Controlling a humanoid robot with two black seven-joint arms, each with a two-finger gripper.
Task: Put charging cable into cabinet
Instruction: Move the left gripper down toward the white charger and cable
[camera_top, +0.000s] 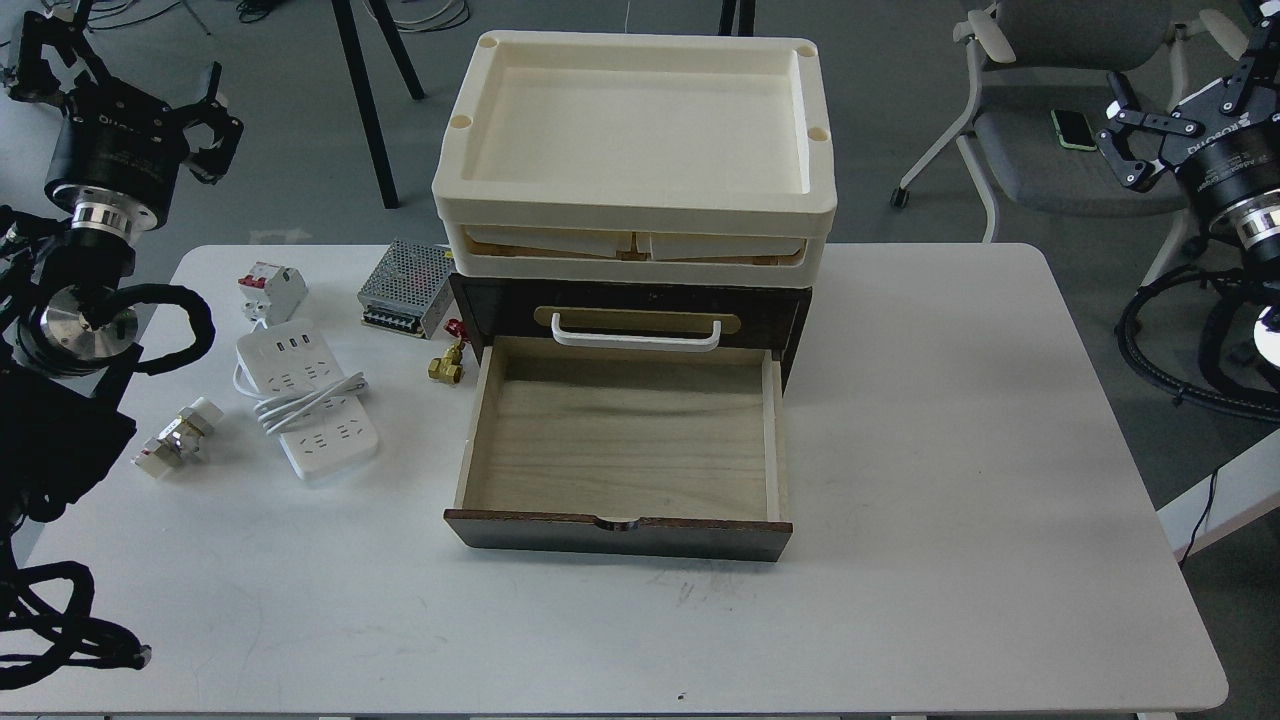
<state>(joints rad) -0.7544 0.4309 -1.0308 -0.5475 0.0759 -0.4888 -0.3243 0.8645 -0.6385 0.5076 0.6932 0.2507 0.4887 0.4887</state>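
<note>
- Left gripper (205, 120): raised beyond the far-left table edge, black fingers parted, holding nothing.
- Right gripper (1135, 140): raised off the far-right side, in front of a grey office chair (1060, 110); fingers spread, holding nothing.
- White rectangular power strip with its thick white cord coiled round the middle (305, 398): flat on the white table (950, 450), below and right of the left gripper, well apart from it.
- Dark brown wooden cabinet (630, 310): right of the strip, far from both grippers; light-wood drawer (620, 440) pulled out.
- Cream plastic trays (635, 150) stacked on the cabinet.
</note>
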